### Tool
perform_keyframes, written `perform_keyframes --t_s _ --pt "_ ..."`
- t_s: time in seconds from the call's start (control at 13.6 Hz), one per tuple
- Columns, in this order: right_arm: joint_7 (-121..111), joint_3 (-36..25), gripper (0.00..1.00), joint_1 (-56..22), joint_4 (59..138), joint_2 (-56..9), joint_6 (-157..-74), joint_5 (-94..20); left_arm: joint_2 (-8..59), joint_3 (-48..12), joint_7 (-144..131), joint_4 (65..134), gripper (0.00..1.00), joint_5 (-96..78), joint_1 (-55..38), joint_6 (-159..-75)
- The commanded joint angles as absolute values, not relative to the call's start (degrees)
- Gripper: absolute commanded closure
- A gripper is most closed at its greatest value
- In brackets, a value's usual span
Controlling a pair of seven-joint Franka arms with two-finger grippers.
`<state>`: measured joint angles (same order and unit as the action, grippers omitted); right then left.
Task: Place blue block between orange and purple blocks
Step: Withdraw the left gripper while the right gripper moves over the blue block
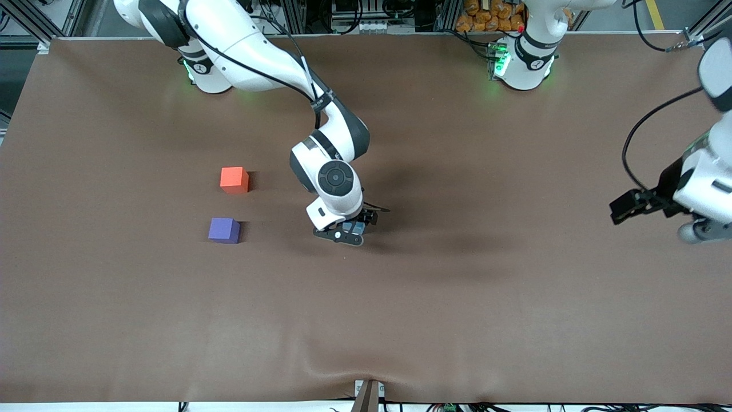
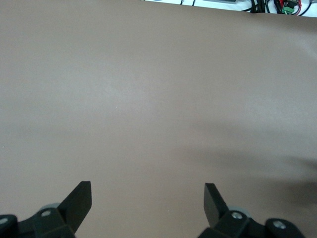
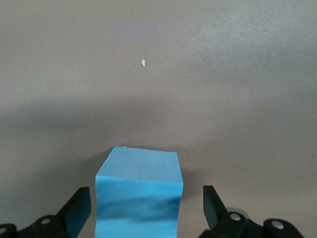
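Observation:
The blue block (image 1: 358,228) sits on the brown table near the middle, and it fills the low centre of the right wrist view (image 3: 138,198). My right gripper (image 1: 350,230) is down around it, open, one finger at each side of the block with a gap showing (image 3: 146,196). The orange block (image 1: 234,179) and the purple block (image 1: 224,230) stand toward the right arm's end of the table, the purple one nearer the front camera, with a gap between them. My left gripper (image 1: 623,209) moves open and empty over the left arm's end of the table (image 2: 147,191).
A tiny pale speck (image 3: 142,62) lies on the cloth close to the blue block. A small bracket (image 1: 369,395) sticks up at the table's front edge. Bare brown cloth (image 1: 457,297) surrounds the blocks.

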<state>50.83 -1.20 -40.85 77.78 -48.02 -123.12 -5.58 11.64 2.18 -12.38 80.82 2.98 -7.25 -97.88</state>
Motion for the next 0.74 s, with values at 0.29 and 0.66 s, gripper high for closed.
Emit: perform_keyframes --t_s 0.29,0.66 --pt "53.79 -1.67 0.65 -40.61 74.89 -48.35 -121.04 -5.36 2.55 -9.05 -11.86 90.88 0.00 1.85 2.46 -98.09" --pt "45.30 -1.23 0.68 -34.03 66.10 -43.88 -96.37 -5.71 2.46 -8.70 -11.61 89.13 0.00 1.93 2.64 -98.00"
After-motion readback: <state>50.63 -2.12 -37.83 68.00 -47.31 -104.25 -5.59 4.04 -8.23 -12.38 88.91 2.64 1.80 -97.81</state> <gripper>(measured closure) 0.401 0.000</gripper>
